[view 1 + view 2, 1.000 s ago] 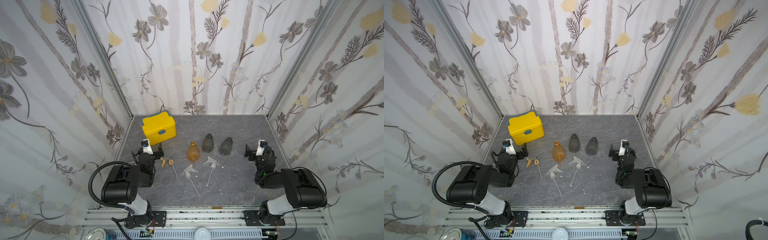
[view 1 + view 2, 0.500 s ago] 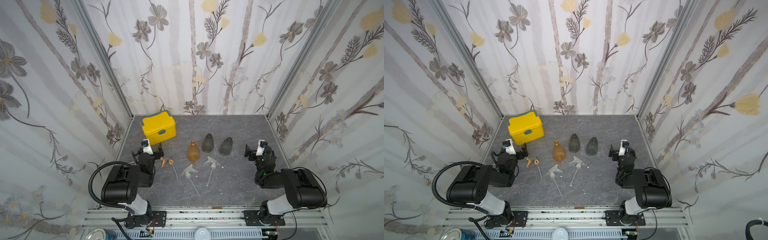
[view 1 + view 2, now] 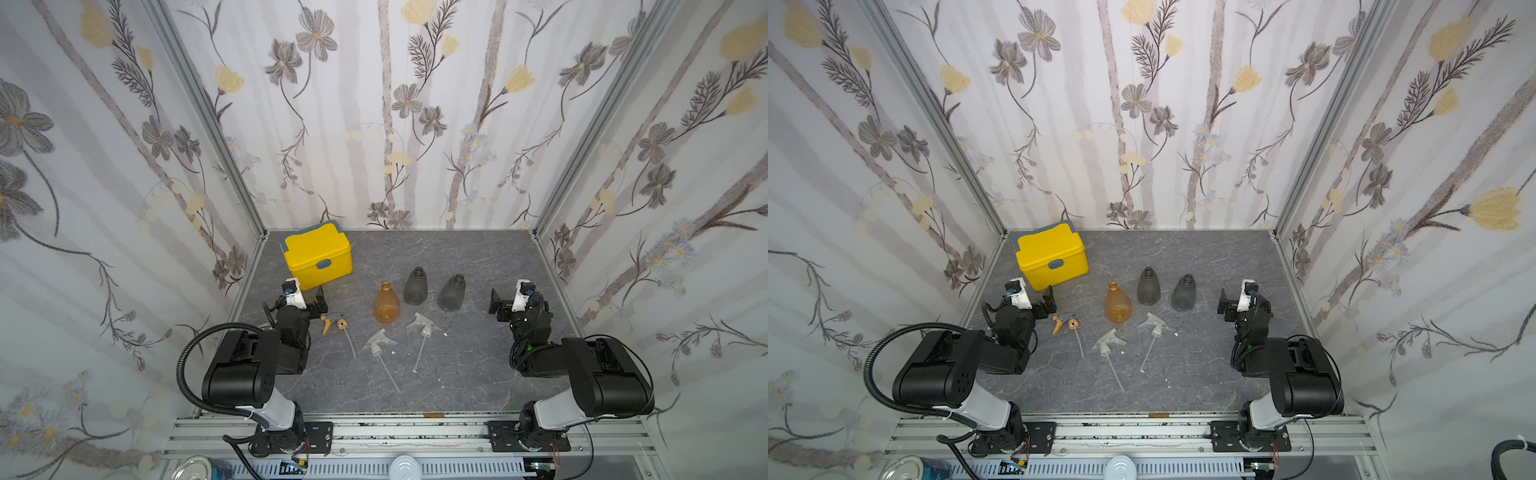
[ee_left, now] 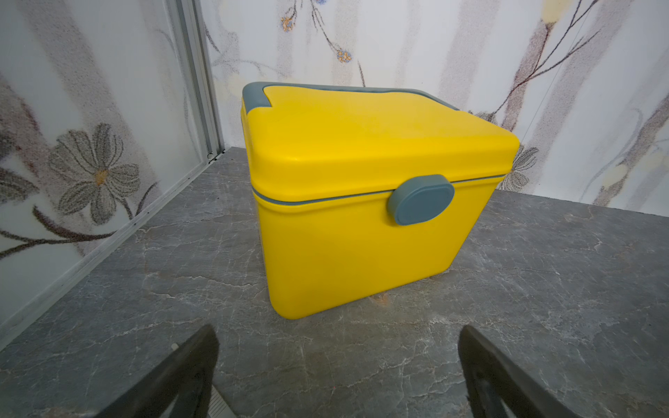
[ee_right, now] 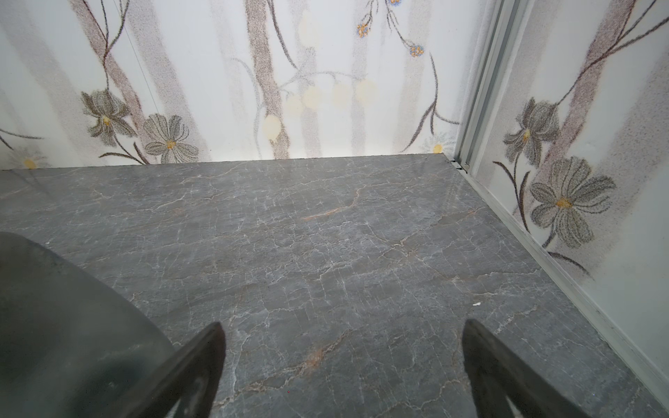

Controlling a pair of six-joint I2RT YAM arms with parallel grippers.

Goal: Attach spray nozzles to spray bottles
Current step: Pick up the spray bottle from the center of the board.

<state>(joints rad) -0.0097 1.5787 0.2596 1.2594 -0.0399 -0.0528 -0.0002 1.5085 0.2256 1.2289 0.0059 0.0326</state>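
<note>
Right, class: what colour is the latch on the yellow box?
Grey-blue. The latch shows best in the left wrist view.

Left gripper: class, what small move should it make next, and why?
Probably turn the left gripper away from the yellow box it faces and toward the orange nozzle, the nearest one. Its jaws stand open and empty, the nozzle lies loose on the table, and the amber bottle close by has a bare neck.
</note>
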